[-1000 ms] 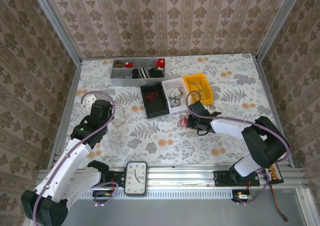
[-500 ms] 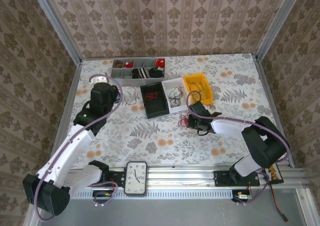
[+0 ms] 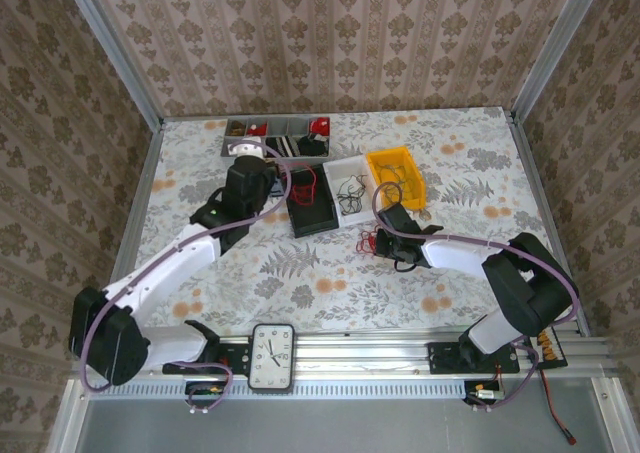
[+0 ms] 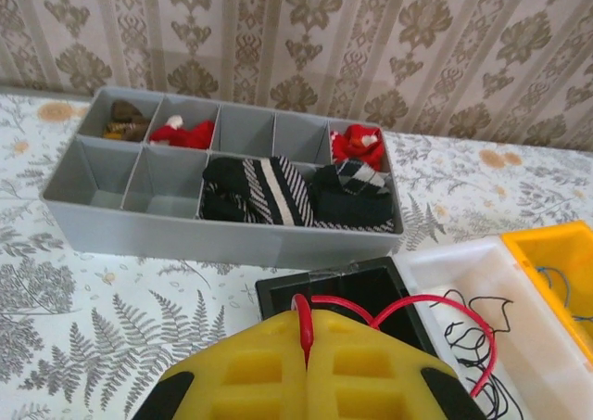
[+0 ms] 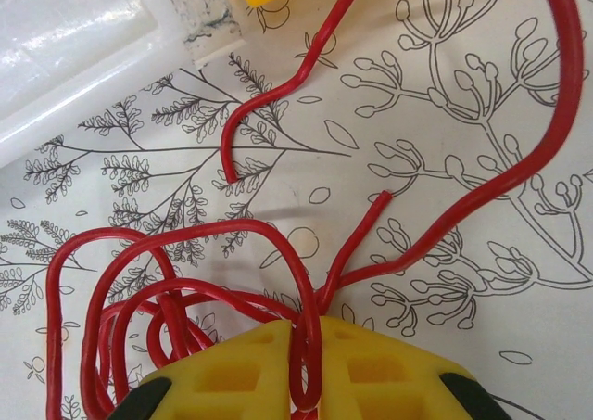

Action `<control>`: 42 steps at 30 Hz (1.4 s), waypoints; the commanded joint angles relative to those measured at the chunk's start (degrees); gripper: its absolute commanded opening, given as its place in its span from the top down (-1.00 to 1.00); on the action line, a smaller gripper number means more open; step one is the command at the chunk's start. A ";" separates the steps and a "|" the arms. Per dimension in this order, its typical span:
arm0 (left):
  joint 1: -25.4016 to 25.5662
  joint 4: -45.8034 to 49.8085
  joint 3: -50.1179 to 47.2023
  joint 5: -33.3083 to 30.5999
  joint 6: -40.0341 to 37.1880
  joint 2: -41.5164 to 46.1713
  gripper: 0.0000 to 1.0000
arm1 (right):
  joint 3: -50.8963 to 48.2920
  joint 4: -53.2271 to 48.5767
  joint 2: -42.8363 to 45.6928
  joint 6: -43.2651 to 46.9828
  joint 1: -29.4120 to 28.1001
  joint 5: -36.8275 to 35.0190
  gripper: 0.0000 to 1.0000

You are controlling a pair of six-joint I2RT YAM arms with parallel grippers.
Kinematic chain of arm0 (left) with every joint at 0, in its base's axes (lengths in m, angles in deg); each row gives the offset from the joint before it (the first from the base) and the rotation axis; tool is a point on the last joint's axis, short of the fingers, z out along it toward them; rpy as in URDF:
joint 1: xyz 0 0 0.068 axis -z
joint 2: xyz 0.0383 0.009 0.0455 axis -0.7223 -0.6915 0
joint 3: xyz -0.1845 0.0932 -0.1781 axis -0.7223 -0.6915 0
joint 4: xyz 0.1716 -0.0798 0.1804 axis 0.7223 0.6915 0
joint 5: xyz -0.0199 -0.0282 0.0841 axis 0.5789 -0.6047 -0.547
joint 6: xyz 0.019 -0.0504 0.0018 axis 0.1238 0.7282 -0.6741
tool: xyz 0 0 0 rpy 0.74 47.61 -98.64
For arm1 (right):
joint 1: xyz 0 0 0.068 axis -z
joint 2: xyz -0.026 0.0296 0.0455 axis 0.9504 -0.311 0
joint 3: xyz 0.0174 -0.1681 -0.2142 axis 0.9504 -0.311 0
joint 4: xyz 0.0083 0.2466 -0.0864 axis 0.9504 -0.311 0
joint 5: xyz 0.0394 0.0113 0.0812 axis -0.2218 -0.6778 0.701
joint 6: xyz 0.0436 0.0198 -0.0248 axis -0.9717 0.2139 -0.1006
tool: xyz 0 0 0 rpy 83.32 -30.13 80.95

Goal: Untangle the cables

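The left claw point(image 4: 303, 338) is shut, and a single red wire point(image 4: 435, 301) is pinched between its yellow pads. The black bin point(image 4: 324, 279) lies directly ahead of and below this claw. From the pinch, the wire's loop is thrown out to the right, toward the white bin point(image 4: 463, 258).

The right claw point(image 5: 301, 350) is slightly open around a strand of the red clump point(image 3: 371, 240), which is spread on the table just beside the white bin. Two loose ends of the clump are seen pointing away from the claw. This arm is judged the nearer one for teasing the clump apart.

By count:
- **Bins:** three open bins, namely black, white and yellow point(image 4: 547, 244), plus one grey divided tray point(image 4: 222, 239).
- **Cables:** a dark tangle point(image 4: 468, 332) lies in the white bin; its strands cannot be counted.
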 commanded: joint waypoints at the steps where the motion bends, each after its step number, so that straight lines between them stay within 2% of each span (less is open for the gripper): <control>1: 0.14 -1.74 0.00 -1.59 5.13 -2.38 1.00 | -2.32 -2.13 -1.53 0.75 0.48 -0.97 0.73; 7: 0.23 2.94 2.68 0.28 7.99 -10.31 1.00 | -2.07 -1.80 -1.70 1.72 0.40 -0.45 0.71; 14: 0.13 16.08 13.35 6.17 9.41 -23.18 1.00 | -2.07 -1.67 -1.55 2.20 0.39 0.08 0.69; 24: 1.45 18.41 19.44 8.07 8.87 -32.02 1.00 | -2.15 -1.14 -1.09 2.70 0.22 0.81 0.67; 25: 1.53 18.41 19.86 8.24 8.57 -32.12 0.94 | -2.15 -1.19 -0.94 2.77 0.22 0.79 0.67; 26: 1.70 18.31 20.29 8.39 8.10 -31.88 0.81 | -2.15 -1.16 -0.84 2.86 0.22 0.86 0.67; 28: 2.04 17.50 20.80 8.76 6.71 -30.93 0.36 | -2.24 -1.08 -0.62 3.00 0.13 0.92 0.67; 30: 2.24 16.90 21.26 8.78 5.82 -29.50 0.03 | -2.57 -0.41 -0.30 3.20 -0.04 1.14 0.67; 33: 2.62 16.22 21.29 7.96 4.78 -26.71 -0.26 | -2.68 -0.18 -0.08 3.32 -0.18 1.22 0.67; 36: 3.44 14.12 19.50 5.53 2.71 -22.94 -0.43 | -2.85 0.09 0.22 3.38 -0.31 1.23 0.66; 39: 4.67 11.40 16.21 2.55 -0.90 -18.85 -0.46 | -3.46 1.31 0.65 3.73 -0.31 2.03 0.65; 40: 5.01 10.01 14.96 3.27 -2.87 -17.67 -0.46 | -3.71 1.61 0.84 3.84 -0.31 2.19 0.65; 42: 5.75 6.53 12.23 10.22 -9.25 -15.72 -0.45 | -4.28 2.78 1.35 4.09 -0.31 2.77 0.65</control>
